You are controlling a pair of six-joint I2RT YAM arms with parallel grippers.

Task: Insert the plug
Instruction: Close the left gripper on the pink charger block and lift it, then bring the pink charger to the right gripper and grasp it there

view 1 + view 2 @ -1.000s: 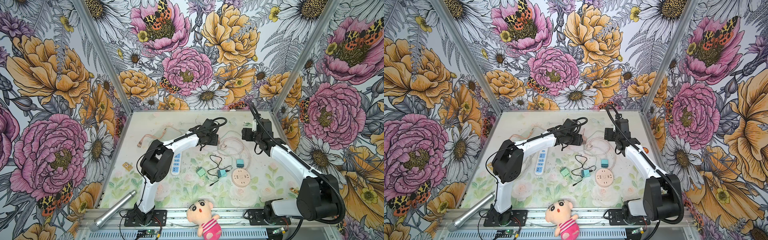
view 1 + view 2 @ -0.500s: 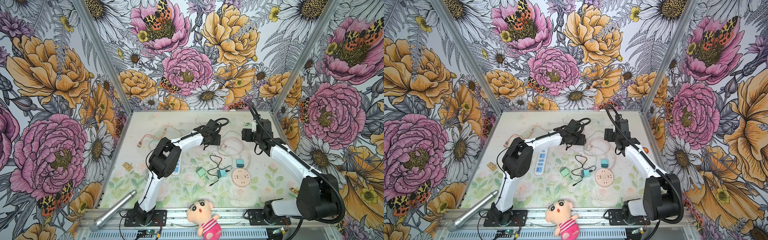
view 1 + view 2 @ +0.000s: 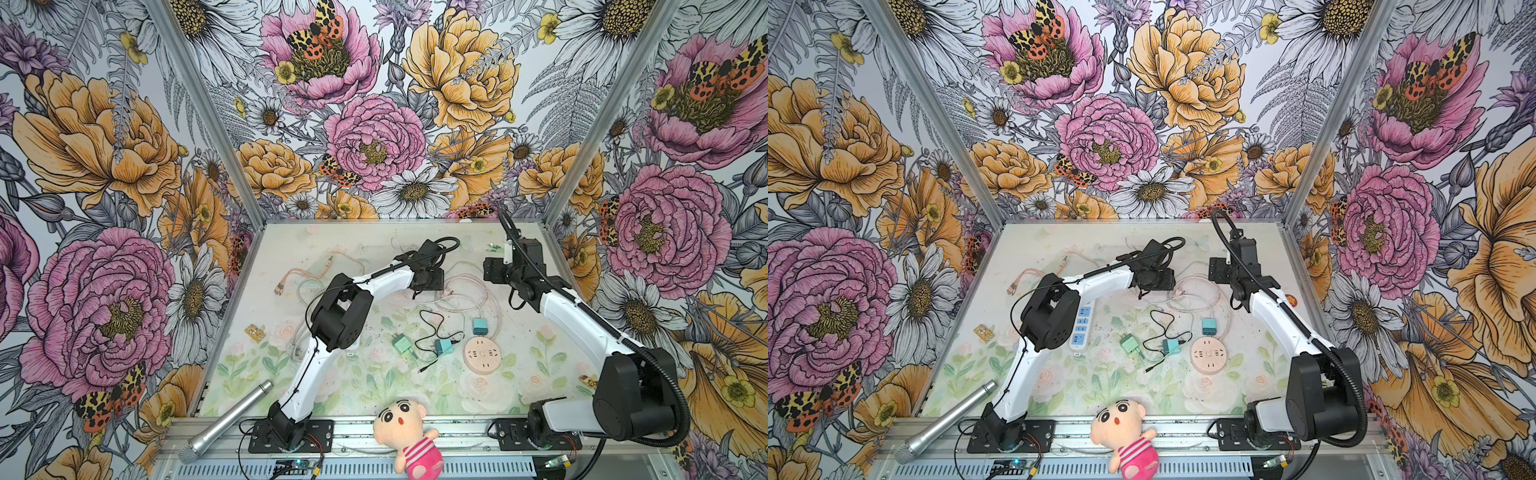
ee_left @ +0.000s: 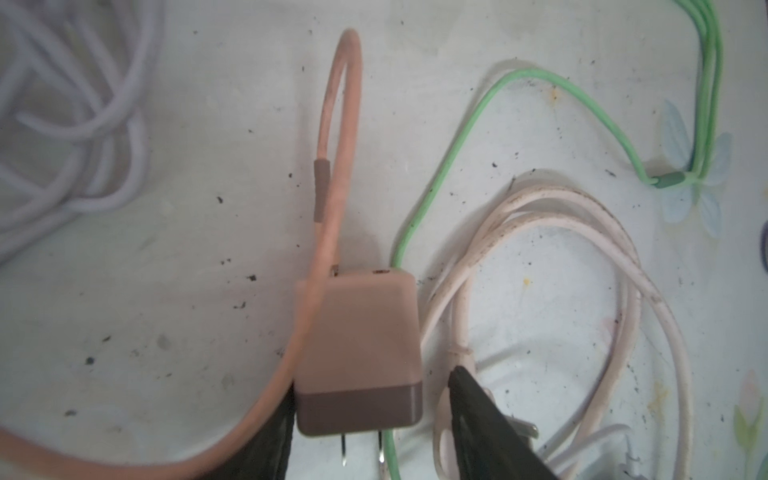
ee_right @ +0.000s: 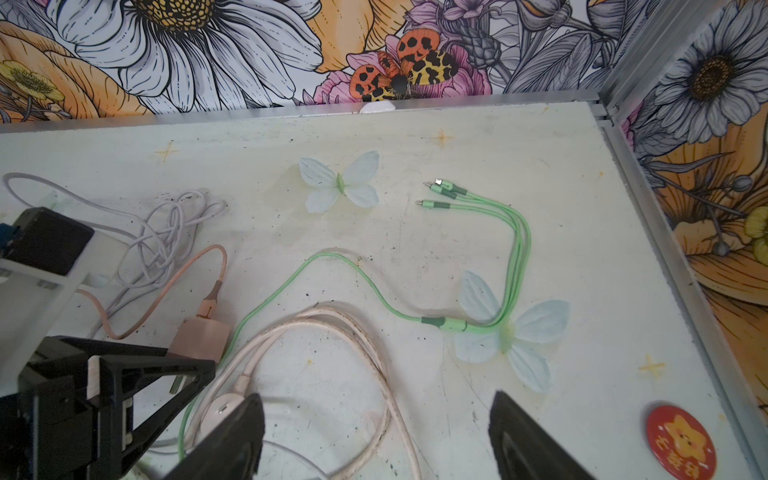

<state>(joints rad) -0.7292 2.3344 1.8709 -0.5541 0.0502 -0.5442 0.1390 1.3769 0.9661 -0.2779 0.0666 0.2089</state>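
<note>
Left claw (image 4: 372, 384) straddling the plug (image 4: 357, 349), a small pinkish block with a darker band at its pronged end. The plug lies flat toward the rear middle of the tabletop (image 4: 166, 299), hidden under the left claw in both top views. One finger (image 4: 274, 453) sits against or just beside one flank of the plug. The other (image 4: 486, 424) stands apart from the opposite flank with tabletop showing between, so the claw is partly open and grips nothing yet. The right claw (image 5: 374, 440) is spread wide and empty, hovering above a cream cable (image 5: 320, 312) near the plug. By appearance the plug is light, rigid, smooth plastic that could slip or twist if pinched at a corner. The two flat flanks of the pale body are the likely hold, clear of the two metal prongs (image 4: 344, 451). Its pink cable (image 4: 352, 104) looks pliant yet springy; it loops back along the flank by the nearer finger and may be trapped in the grip or tug on lifting. A green cable (image 4: 440, 174) passes just beside the opposite flank, a pale tangled cable (image 4: 139, 95) lies near, and the rear wall (image 5: 249, 62) is close behind. A power strip (image 3: 1080, 324) and a round socket (image 3: 1209, 354) lie nearer the front, with small chargers (image 3: 1129, 344) between them; which one is the target cannot be told.
</note>
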